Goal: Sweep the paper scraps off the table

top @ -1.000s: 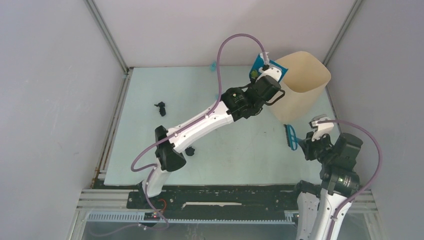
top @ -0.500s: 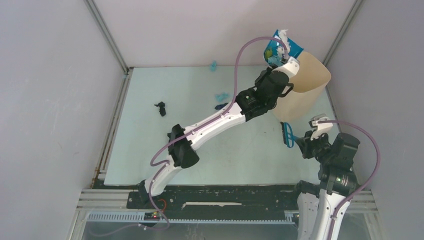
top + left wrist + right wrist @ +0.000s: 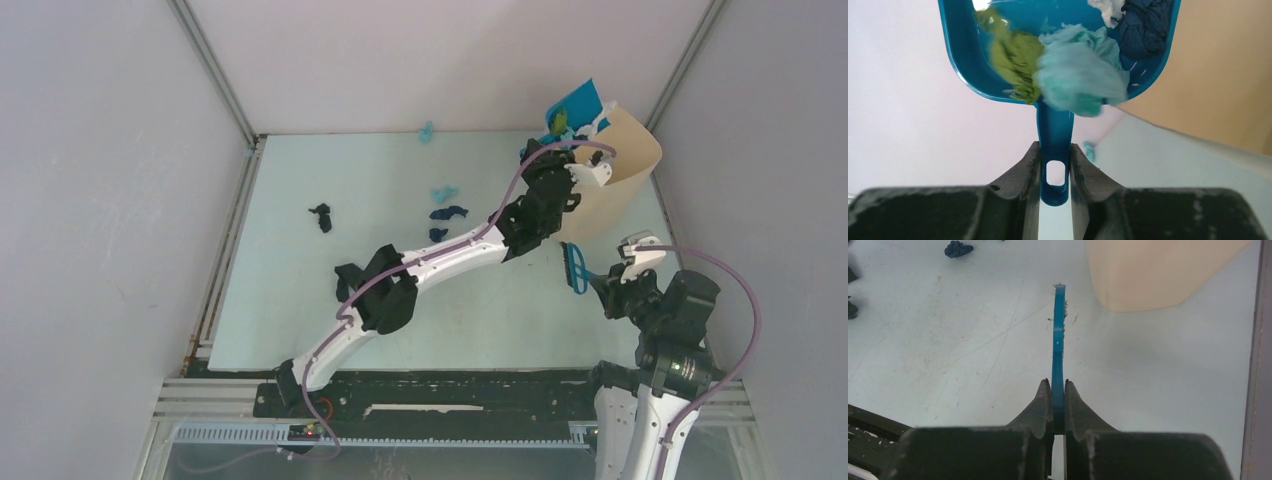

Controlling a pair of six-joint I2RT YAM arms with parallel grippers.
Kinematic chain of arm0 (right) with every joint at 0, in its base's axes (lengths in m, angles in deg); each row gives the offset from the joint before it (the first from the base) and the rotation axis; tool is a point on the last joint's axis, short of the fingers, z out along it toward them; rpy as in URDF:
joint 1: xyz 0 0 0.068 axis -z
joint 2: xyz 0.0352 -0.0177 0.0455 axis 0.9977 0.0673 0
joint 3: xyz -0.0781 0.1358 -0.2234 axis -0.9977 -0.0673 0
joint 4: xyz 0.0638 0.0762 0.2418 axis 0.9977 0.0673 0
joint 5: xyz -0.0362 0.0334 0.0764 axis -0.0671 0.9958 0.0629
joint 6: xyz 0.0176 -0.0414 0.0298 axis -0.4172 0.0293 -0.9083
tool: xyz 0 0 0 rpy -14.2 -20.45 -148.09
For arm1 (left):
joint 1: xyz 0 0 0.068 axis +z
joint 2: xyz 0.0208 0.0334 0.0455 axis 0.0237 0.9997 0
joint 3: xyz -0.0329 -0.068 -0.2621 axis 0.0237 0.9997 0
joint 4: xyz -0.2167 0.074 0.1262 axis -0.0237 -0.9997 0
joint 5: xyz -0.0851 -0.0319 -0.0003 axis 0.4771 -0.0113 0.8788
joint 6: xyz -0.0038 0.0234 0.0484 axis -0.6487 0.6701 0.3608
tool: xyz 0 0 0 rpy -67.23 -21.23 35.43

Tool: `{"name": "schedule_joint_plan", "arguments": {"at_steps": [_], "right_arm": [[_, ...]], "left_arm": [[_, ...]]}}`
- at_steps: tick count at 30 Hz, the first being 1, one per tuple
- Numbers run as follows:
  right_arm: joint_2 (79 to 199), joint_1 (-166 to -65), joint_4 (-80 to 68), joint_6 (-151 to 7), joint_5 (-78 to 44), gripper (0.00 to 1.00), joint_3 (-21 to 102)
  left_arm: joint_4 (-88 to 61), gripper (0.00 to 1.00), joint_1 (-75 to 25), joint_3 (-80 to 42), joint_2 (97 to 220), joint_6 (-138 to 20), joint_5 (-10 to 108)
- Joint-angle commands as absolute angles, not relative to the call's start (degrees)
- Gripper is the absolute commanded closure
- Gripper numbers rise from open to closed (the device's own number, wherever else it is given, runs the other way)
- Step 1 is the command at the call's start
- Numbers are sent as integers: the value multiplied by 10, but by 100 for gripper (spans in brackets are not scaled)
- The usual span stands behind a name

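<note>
Mostly the paper scraps [image 3: 1080, 75] were in two lots. A green, a light-blue, a white and a navy wad lay heaped in the blue dustpan [image 3: 955, 45], which was up in the air, tilted, just beside the top rim of the beige bin [image 3: 625, 150] at the table's far right corner. The rest lay loose on the table [image 3: 300, 300]: a black scrap [image 3: 320, 216] alone toward the left, a pale-blue scrap [image 3: 427, 131] at the far edge by the wall, and a small group near the middle, one pale blue and two navy, close together beside the left arm. The left gripper [image 3: 1054, 147] had its jaws partly closed, pinching the dustpan's narrow handle from both sides at the end with the hanging hole. The right gripper [image 3: 1058, 386] was clamped tight on the thin blue brush [image 3: 1058, 340], seen edge-on, over bare table near the bin's base, well apart from the loose scraps; whether the bristles touched the table could not be told.
</note>
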State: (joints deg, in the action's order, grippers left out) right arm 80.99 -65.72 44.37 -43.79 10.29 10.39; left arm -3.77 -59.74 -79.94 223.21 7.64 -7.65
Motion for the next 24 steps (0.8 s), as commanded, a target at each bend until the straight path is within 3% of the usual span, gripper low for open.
{"name": "schedule_joint_plan", "arguments": {"at_steps": [1, 14, 24], "right_arm": [[811, -668, 423, -448, 101, 100, 104], [809, -684, 422, -453, 94, 100, 104], [807, -682, 421, -455, 91, 100, 103]], "left_arm": [[140, 99, -593, -764, 2233, 287, -84], [168, 100, -591, -719, 2228, 362, -70], [164, 100, -584, -757, 2178, 235, -87]]}}
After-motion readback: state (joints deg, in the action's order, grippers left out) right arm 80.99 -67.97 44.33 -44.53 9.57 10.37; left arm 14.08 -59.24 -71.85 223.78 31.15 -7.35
